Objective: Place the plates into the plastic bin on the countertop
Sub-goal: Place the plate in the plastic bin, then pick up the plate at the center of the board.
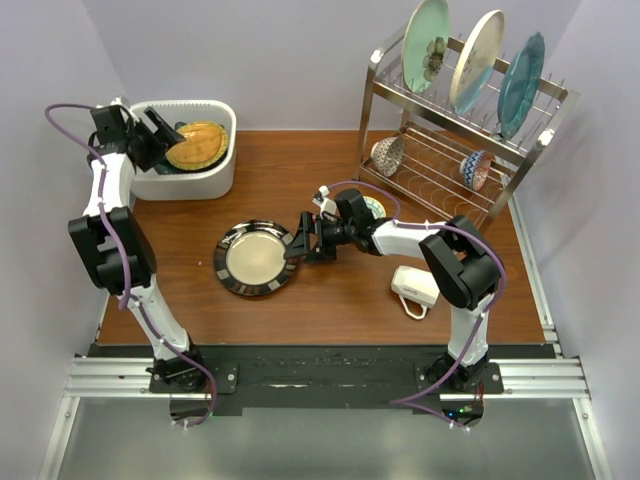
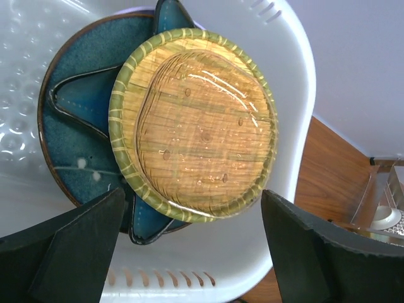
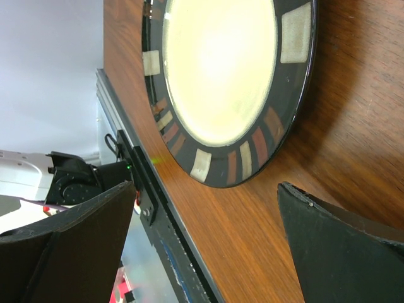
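Hovering left gripper (image 1: 163, 132), jaws spread and empty, over bin (image 1: 200, 186) at far left, showing woven plate (image 1: 197, 146) lying inside on star plate (image 2: 69, 107), holding right gripper (image 1: 303, 240), jaws wide, beside black-rimmed plate (image 1: 255, 258) on countertop (image 1: 330, 300), standing three plates (image 1: 476, 62) in rack (image 1: 440, 150).

No writing, label or number can be read anywhere. The plate (image 2: 196, 126) under the left gripper (image 2: 189, 252) carries only a woven pattern, no lettering.

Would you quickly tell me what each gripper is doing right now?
Left gripper: open, above the woven plate in the plastic bin.
Right gripper: open, empty, beside the black-rimmed plate.
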You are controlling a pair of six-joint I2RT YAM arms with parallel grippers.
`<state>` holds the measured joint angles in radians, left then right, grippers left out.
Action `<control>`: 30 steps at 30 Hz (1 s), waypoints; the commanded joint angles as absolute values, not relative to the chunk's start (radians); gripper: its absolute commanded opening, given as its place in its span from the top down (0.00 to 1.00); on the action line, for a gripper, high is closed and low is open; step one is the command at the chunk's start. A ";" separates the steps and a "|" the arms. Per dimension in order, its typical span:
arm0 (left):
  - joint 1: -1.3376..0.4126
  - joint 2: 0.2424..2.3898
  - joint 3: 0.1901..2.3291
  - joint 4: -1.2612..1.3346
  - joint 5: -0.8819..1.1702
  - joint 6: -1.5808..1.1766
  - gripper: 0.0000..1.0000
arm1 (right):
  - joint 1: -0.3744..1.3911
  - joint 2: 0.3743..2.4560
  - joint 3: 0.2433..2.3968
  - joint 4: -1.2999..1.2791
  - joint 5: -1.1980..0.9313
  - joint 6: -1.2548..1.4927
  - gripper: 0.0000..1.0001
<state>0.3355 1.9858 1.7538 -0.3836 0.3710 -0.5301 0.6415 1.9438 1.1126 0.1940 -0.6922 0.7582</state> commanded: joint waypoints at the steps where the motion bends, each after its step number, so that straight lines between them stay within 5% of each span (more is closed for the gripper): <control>1: 0.345 1.843 1.744 -0.342 0.341 -0.506 0.06 | 0.646 1.944 1.146 0.202 -0.709 0.745 0.01; 30: 0.262 1.379 1.025 -0.364 0.509 -0.380 0.02 | 0.646 1.951 1.141 0.213 -0.710 0.753 0.01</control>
<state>0.2802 1.4273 1.1023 -0.3828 0.4953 -0.4168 0.6415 1.9438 1.1126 0.1947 -0.6983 0.7586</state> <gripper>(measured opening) 0.980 0.985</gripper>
